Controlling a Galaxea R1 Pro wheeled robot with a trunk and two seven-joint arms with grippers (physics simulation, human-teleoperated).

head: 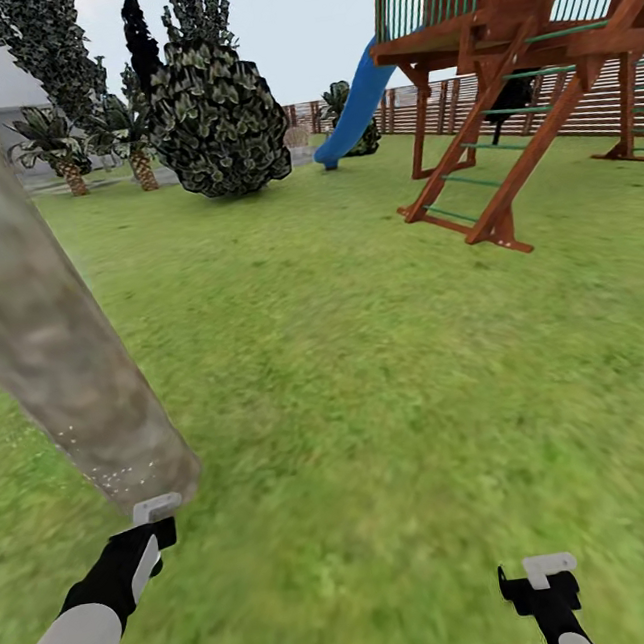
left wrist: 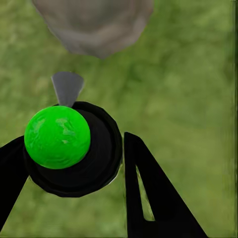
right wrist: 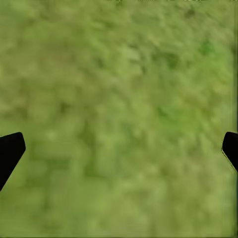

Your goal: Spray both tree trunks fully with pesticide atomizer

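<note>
A thick pale grey-tan tree trunk (head: 40,326) leans across the left of the head view, with a few white pesticide specks (head: 103,470) near its base. My left gripper (head: 151,532) hovers just in front of that base. In the left wrist view it (left wrist: 74,163) is shut on the pesticide atomizer (left wrist: 99,158), a round black body with a bright green cap (left wrist: 58,137). The atomizer's grey nozzle (left wrist: 67,88) points at the trunk foot (left wrist: 94,25). My right gripper (head: 540,582) hangs open over bare grass, with nothing between its fingers (right wrist: 10,151).
A wooden playset (head: 505,88) with a blue slide (head: 356,106) stands at the far right. A dark leafy shrub (head: 217,123) and short palms (head: 64,152) stand at the back, before a slatted fence (head: 578,109). Lawn (head: 373,406) stretches ahead.
</note>
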